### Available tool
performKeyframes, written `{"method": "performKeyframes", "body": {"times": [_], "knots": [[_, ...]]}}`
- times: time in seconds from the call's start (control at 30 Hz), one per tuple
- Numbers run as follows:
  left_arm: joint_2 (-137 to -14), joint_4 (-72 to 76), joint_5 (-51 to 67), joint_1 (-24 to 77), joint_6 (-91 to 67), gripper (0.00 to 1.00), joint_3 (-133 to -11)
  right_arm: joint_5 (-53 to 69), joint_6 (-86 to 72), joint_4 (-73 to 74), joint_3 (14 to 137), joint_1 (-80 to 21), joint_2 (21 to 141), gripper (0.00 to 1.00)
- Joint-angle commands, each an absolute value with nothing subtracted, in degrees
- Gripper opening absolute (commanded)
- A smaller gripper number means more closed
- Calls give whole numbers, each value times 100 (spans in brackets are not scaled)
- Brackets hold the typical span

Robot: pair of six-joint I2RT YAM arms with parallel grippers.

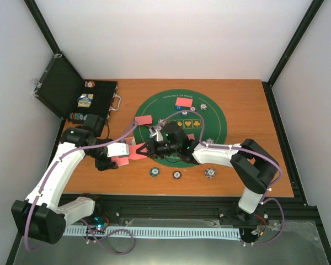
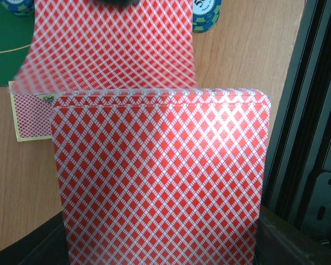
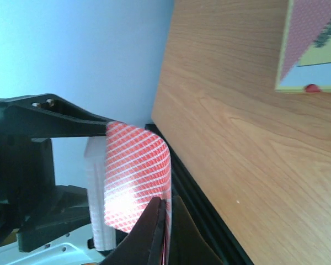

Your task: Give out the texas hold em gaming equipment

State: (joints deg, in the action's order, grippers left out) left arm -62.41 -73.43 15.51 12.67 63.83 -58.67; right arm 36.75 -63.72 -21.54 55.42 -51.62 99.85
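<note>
Right wrist view shows the right gripper point(image 3: 165, 218) pinching the top card point(image 3: 135, 176) of the deck point(image 2: 160, 182), clamped by the left gripper point(image 1: 123, 154) beside the green mat point(image 1: 212, 118). A slow pull should free one card.

From my console, both arms read as white shells with black joints: left arm point(image 1: 55, 176), right arm point(image 1: 214, 156). A purple cable point(image 1: 99, 145) runs along each. The left gripper point(image 1: 120, 159) and right gripper point(image 1: 143, 149) are black. Small green lights point(image 1: 166, 134) glow by the right wrist.
</note>
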Motion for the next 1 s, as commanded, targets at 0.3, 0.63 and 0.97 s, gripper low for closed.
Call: {"method": "performKeyframes", "body": {"times": [0.3, 0.63, 0.97], "knots": [[-6144, -7320, 1633, 1283, 6429, 1, -6117, 4151, -5115, -401, 6828, -3712, 10502, 3], [-6170, -7320, 1645, 1283, 6407, 1, -6146, 4302, -4335, 1259, 9895, -3055, 13101, 3], [-6161, -7286, 1607, 1283, 6439, 1, -6041, 4359, -4203, 2123, 11645, -2988, 14281, 3]]}}
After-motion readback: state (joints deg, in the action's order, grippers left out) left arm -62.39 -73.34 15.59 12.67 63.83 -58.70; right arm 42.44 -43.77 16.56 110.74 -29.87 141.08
